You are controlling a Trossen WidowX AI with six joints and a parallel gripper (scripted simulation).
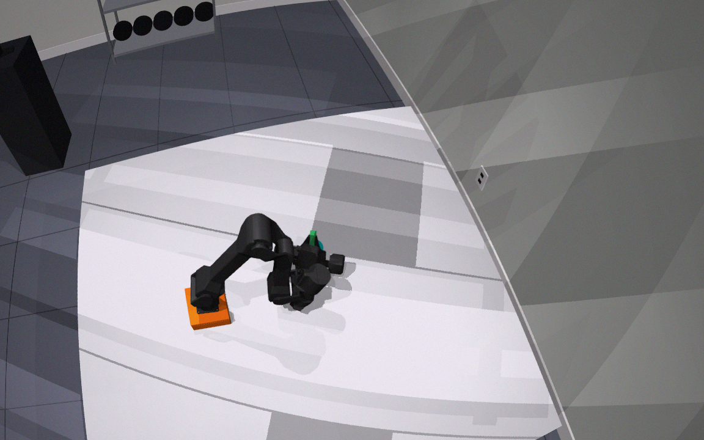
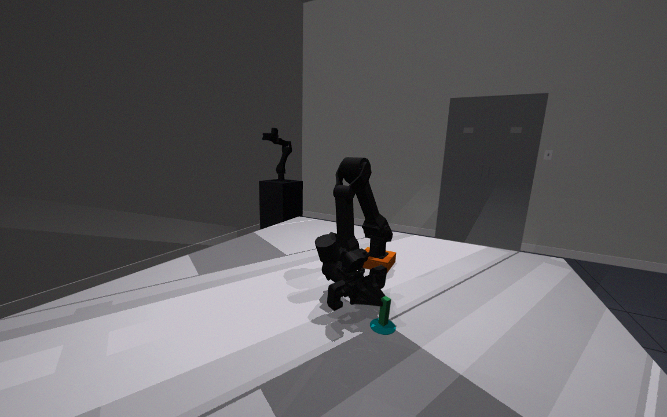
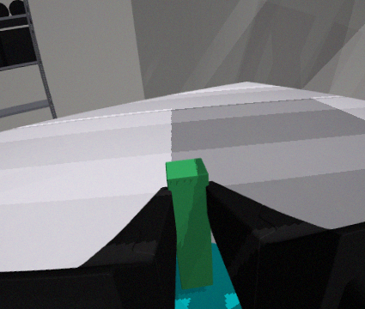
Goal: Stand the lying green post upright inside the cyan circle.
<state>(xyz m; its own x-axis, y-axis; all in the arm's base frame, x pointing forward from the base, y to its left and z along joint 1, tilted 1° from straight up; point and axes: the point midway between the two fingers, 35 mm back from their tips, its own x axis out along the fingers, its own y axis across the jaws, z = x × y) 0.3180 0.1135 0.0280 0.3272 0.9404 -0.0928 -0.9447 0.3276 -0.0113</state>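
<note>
The green post (image 1: 312, 236) (image 2: 384, 313) (image 3: 194, 249) is near upright, with a slight lean in the exterior view. My gripper (image 2: 383, 302) (image 3: 187, 193) is shut on its upper part, one black finger on each side. The cyan circle (image 1: 320, 245) (image 2: 383, 330) (image 3: 224, 275) lies flat on the table under the post. The post's lower end shows within the circle's outline in the exterior view. I cannot tell whether it touches the surface or hangs just above it. The arm hides much of the circle in the top view.
The orange base block (image 1: 211, 317) (image 2: 387, 260) under the arm stands on the white table (image 1: 141, 273) (image 2: 195, 332), behind the gripper in the exterior view. A dark pedestal (image 1: 21, 109) (image 2: 280, 203) with another arm stands off the table. A shelf (image 1: 165, 46) (image 3: 12, 110) stands against the wall.
</note>
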